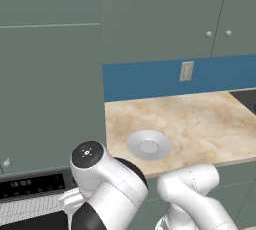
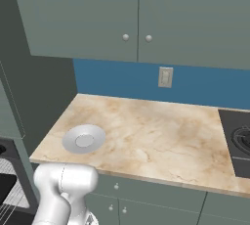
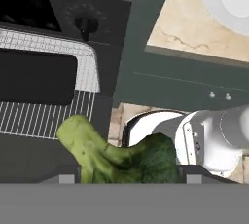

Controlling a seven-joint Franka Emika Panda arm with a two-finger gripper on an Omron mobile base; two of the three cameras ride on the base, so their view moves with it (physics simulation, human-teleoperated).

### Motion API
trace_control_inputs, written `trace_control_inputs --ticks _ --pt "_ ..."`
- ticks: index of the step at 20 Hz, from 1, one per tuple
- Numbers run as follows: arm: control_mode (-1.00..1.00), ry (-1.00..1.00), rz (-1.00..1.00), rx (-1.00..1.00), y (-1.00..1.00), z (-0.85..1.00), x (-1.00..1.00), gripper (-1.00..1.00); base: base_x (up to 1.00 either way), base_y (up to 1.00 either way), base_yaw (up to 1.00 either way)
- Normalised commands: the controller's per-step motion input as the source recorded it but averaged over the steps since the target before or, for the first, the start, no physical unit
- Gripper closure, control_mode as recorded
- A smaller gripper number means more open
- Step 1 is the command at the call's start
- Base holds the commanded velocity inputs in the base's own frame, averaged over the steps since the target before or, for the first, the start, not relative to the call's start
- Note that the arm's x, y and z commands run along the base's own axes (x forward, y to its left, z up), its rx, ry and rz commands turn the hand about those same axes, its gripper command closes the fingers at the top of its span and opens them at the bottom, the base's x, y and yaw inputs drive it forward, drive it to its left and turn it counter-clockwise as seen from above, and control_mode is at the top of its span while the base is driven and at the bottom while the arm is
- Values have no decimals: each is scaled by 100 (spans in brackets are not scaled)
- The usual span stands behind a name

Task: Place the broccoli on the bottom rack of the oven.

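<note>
Gripper (image 3: 127, 172) is closed on the broccoli (image 3: 116, 157), pale stalk sticking out one side, dark head between the two fingertips. It hangs over the oven (image 3: 58, 72), whose door seems dropped open with wire racks (image 3: 44, 116) showing. To do this well, I'd carry the floret low and deep over the bottom rack before letting go. The grey plate (image 1: 148, 144) sits bare near the counter's front left corner
</note>
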Motion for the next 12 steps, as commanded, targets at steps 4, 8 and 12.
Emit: trace_control_inputs --ticks 4,8,12 --pt "-100 16 12 2 52 -47 -8 100 0 0 0" --pt "-100 -1 -1 0 91 -40 -1 100 0 0 0" --pt "-100 -3 0 -2 99 -34 0 100 0 0 0"
